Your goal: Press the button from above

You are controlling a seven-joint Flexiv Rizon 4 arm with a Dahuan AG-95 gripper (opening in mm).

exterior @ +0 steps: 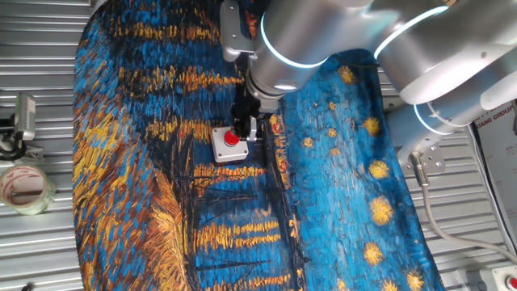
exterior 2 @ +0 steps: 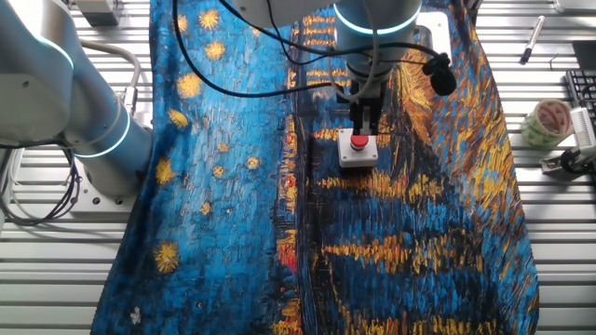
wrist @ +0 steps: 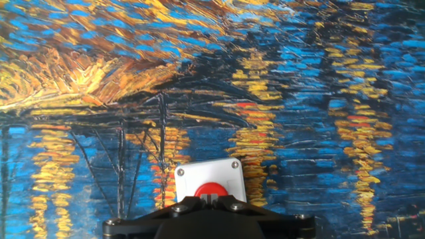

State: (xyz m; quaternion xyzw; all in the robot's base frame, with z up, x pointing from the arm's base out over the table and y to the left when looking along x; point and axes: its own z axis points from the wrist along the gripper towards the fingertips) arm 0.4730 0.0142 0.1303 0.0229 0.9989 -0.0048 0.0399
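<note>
The red button point(exterior: 232, 138) sits in a light grey square box point(exterior: 220, 153) on the painted cloth, near the middle of the table. My gripper point(exterior: 240, 128) points straight down over the button, its tips at or just above the dome's top; I cannot tell whether they touch it. In the other fixed view the gripper point(exterior 2: 361, 130) stands just above the button point(exterior 2: 359, 141). In the hand view the gripper point(wrist: 208, 197) has its fingertips closed together over the near edge of the button point(wrist: 214, 190); the near half of the box point(wrist: 199, 175) is hidden by the hand.
A blue and orange painted cloth point(exterior: 145, 178) covers the slatted metal table. A tape roll point(exterior: 24, 187) lies off the cloth, also seen in the other fixed view point(exterior 2: 549, 121). A black cable point(exterior 2: 233, 88) hangs over the cloth.
</note>
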